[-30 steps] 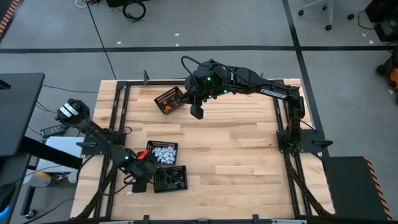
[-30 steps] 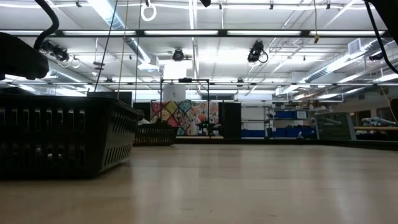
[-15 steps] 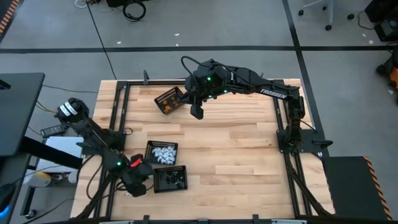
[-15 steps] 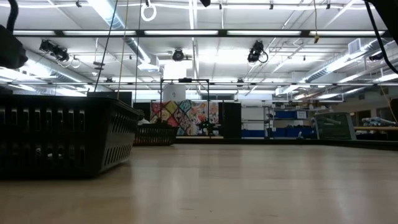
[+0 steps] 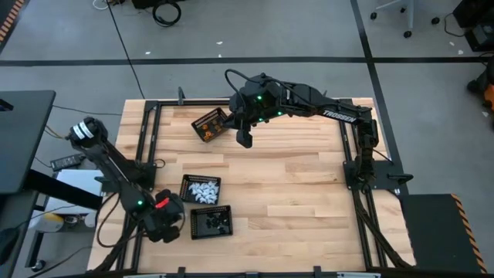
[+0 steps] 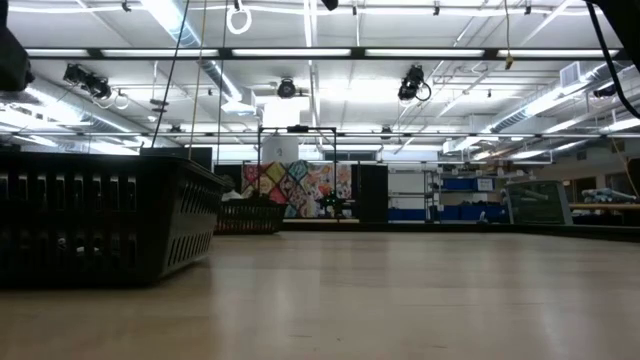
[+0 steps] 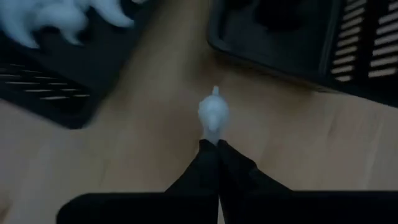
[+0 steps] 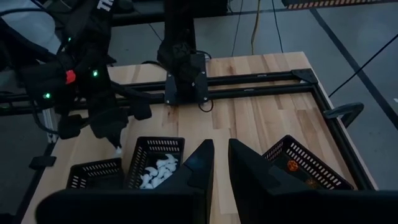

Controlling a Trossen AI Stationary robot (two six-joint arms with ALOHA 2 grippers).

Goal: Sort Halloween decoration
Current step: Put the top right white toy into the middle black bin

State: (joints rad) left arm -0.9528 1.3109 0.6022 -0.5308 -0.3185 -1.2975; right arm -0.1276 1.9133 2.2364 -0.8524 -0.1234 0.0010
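While the left fingers [image 7: 217, 144] pinch a white piece [image 7: 212, 115] at their tips, the right fingers [image 8: 221, 155] stand narrowly apart, empty.

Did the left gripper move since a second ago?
Yes. In the high view the left gripper, holding a white piece, has turned and risen a little, still near the basket of white pieces.

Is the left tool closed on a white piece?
Yes. The left tool is shut, pinching a white piece at its tips above the table.
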